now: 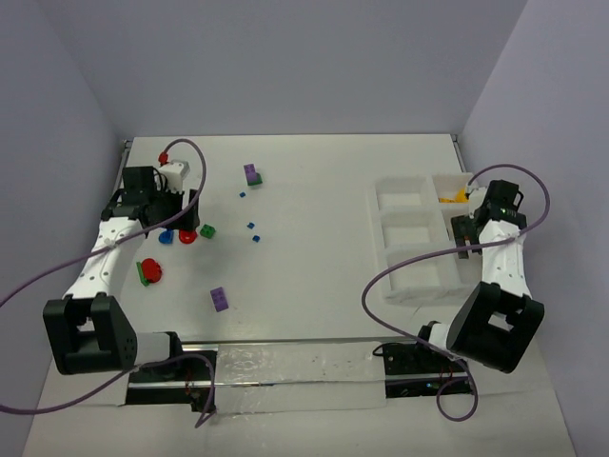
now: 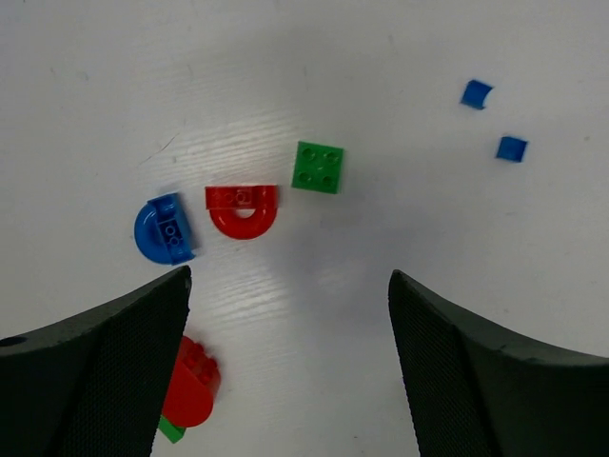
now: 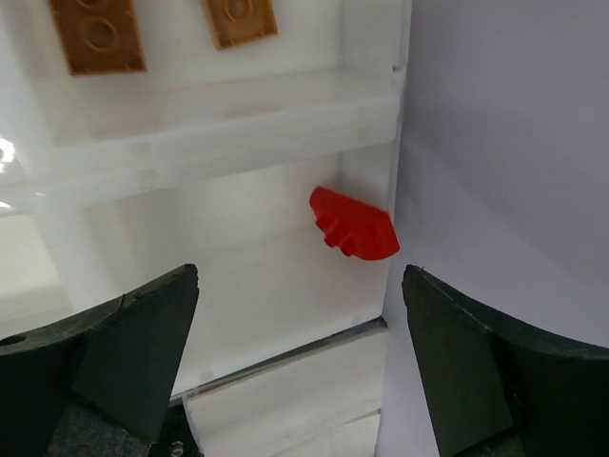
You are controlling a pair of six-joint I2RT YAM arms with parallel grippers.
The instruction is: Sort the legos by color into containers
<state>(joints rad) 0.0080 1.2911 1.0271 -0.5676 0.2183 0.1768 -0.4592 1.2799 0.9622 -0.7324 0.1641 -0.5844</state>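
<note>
Your left hand [image 2: 287, 281] is spread wide and holds nothing, poised over the left side of the desk [image 1: 314, 248] above a loose cluster of legos. Ahead of its fingers lie a red arch brick [image 2: 243, 209], a blue half-round brick [image 2: 165, 228] just beside it on the left, and a green square plate [image 2: 318, 167] just beside it on the right. Two tiny blue pieces [image 2: 476, 93] lie close together, further right. A red round brick [image 2: 190, 386] with a bit of green under it shows by the left finger. Your right hand [image 3: 300, 276] is also spread and empty, over the right column of the white tray [image 3: 219, 114]. In the compartment below it, a red brick [image 3: 354, 227] lies tilted against the outer wall; you cannot tell whether it rests flat on the floor. The next compartment along holds two orange plates [image 3: 95, 33]. From above, two purple bricks [image 1: 220, 298] lie out on the desk.
</note>
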